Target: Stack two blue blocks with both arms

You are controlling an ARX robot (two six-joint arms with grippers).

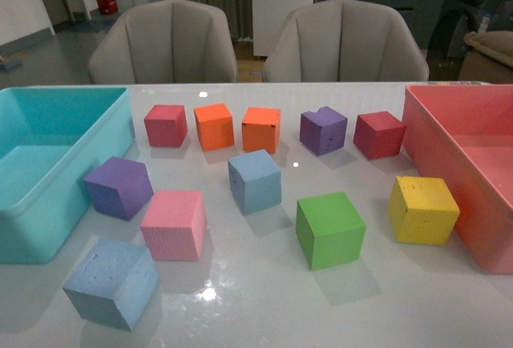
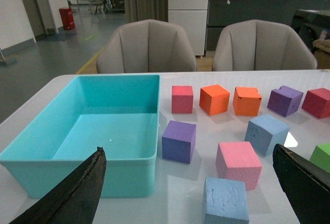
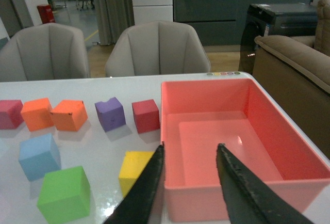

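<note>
- Middle blue block (image 1: 255, 180): flat on the table (image 1: 361, 316), turned so a vertical edge faces the robot. It's a cube, so no long axis. Sits between the pink cube (image 1: 174, 224) and the green cube (image 1: 329, 229), just in front of the orange cubes (image 1: 214, 126).
- Near blue block (image 1: 111, 282): also flat, yawed more, corner edge toward the robot. Front left, just in front of the pink cube, near the turquoise bin's front corner. Well apart from the other blue one.
- Turquoise bin (image 1: 48, 228), far left: only its bare floor shows inside.
- Red bin (image 1: 449, 163), far right: the same, bare floor.
- Left gripper (image 2: 188, 152): jaws spread wide, released.
- Right gripper (image 3: 191, 146): jaws parted, released, red bin framed between them.
</note>
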